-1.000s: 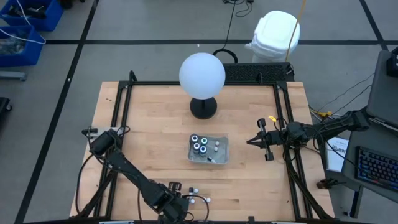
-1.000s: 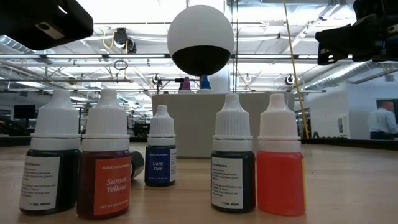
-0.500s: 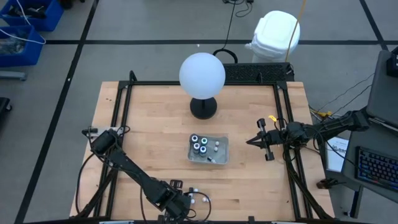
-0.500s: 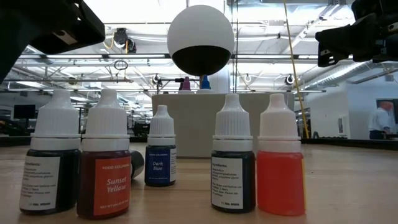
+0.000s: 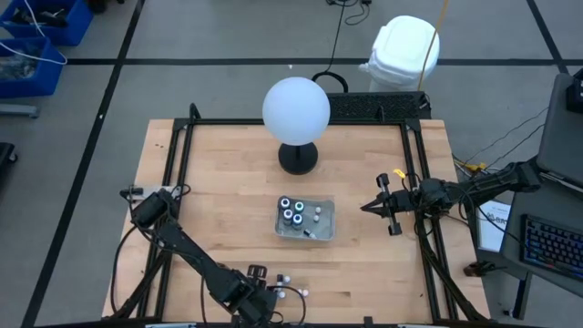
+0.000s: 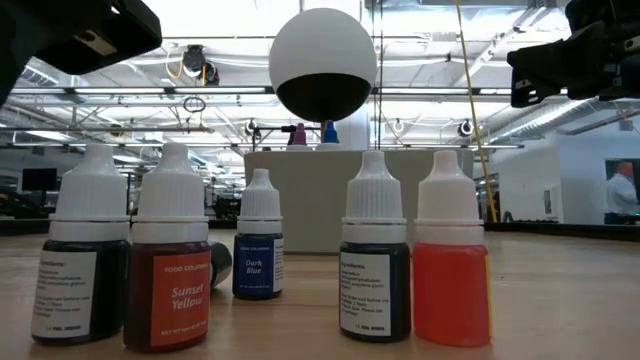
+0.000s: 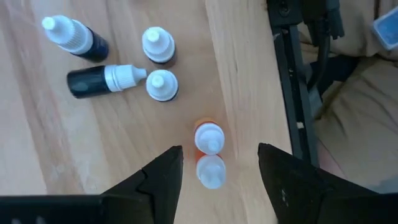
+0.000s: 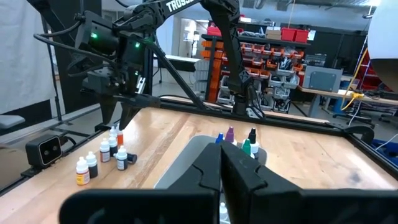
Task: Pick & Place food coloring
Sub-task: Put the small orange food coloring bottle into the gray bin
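Observation:
Several small white-capped food coloring bottles (image 5: 291, 287) stand on their bases on the wood near the table's near edge. The low view shows them close up, among them a Sunset Yellow one (image 6: 172, 270) and an orange one (image 6: 452, 270). One dark bottle (image 7: 102, 79) lies on its side. My left gripper (image 7: 219, 149) hangs open above them and points down, its fingers on either side of the orange bottle (image 7: 208, 138) and a white-capped one (image 7: 211, 171), touching neither. More bottles (image 5: 293, 211) stand in the clear tray (image 5: 321, 228). My right gripper (image 5: 366, 208) waits shut at the table's right side.
A big white globe (image 5: 296, 107) on a black base stands at the far middle of the table. A black frame rail (image 7: 292, 74) runs close beside the near bottles. Bare wood lies between the tray and the near bottles.

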